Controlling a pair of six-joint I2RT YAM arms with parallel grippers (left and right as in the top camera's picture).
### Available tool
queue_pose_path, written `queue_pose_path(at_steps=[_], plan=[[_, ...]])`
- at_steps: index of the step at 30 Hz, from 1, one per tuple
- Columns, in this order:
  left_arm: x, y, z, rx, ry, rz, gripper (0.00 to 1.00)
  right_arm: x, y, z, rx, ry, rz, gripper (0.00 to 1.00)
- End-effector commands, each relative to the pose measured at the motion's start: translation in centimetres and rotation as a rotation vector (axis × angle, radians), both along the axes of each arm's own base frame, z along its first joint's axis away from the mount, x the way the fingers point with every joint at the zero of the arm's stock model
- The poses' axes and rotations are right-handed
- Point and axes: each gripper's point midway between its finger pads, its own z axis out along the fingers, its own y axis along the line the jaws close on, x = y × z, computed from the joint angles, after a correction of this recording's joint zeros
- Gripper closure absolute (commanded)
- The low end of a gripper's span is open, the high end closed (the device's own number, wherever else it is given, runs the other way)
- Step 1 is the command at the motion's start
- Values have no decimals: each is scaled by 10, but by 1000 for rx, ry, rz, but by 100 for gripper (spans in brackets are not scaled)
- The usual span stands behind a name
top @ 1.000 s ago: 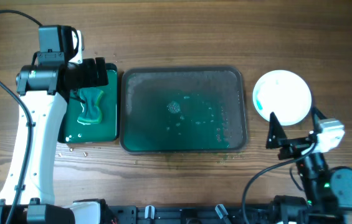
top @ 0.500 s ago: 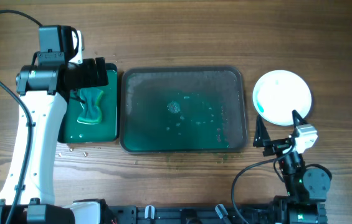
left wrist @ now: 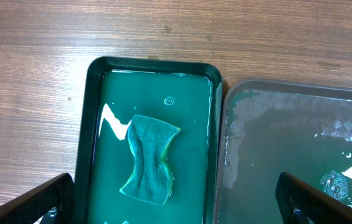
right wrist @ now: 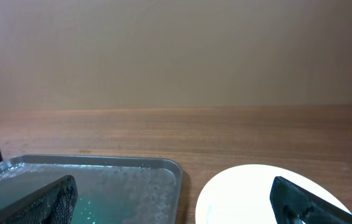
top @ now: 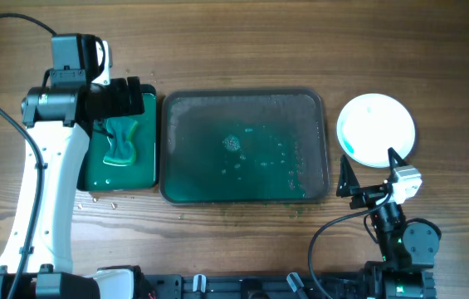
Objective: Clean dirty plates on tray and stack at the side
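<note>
My left claw [top: 123, 98] hangs spread wide and empty above the small dark green rectangular tray [left wrist: 91, 124], where a teal sponge [left wrist: 149, 158] lies in shallow water. My right claw [top: 368, 177] is likewise released, gripping nothing, well above the brown wooden desk [top: 242, 41] near the closer edge of the round white plate [top: 376, 127]. That plate sits on the desk just right of the large grey tray [top: 192, 166] of soapy green water, not touching it.

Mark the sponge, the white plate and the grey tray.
sponge [left wrist: 151, 158]: left wrist view, its middle.
white plate [top: 377, 126]: overhead view, its centre.
grey tray [top: 201, 162]: overhead view, bare floor left of centre.
</note>
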Motion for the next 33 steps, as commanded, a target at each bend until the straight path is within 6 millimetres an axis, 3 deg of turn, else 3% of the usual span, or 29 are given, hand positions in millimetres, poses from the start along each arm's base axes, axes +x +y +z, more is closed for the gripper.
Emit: queue_pose_path(at_steps=[1,8,13,17,22,24,30,33], plan=[[1,2,-2,10,5,1,0,-1,4,2,13,-10,19,0],[1,2,-1,11,2,0,0,-1,4,2,14,-9,19,0],[-9,-5,26,11,-77,-16,0,-1,4,2,13,-10,19,0],[-37,-6,43,11,-142,-19,0,-1,4,2,14,-9,19,0],[-81,-5,40,10,-209,-19,0,-1,4,2,13,-10,19,0],[-91,-13,38,-23,-297,-47,0,-1,4,2,14,-9,19,0],[-102,-31,56,-99,-768,-123,0,-1,4,2,13,-10,19,0],[-114,-31,48,-130,-909,-110,0,-1,4,2,13,-10,19,0]])
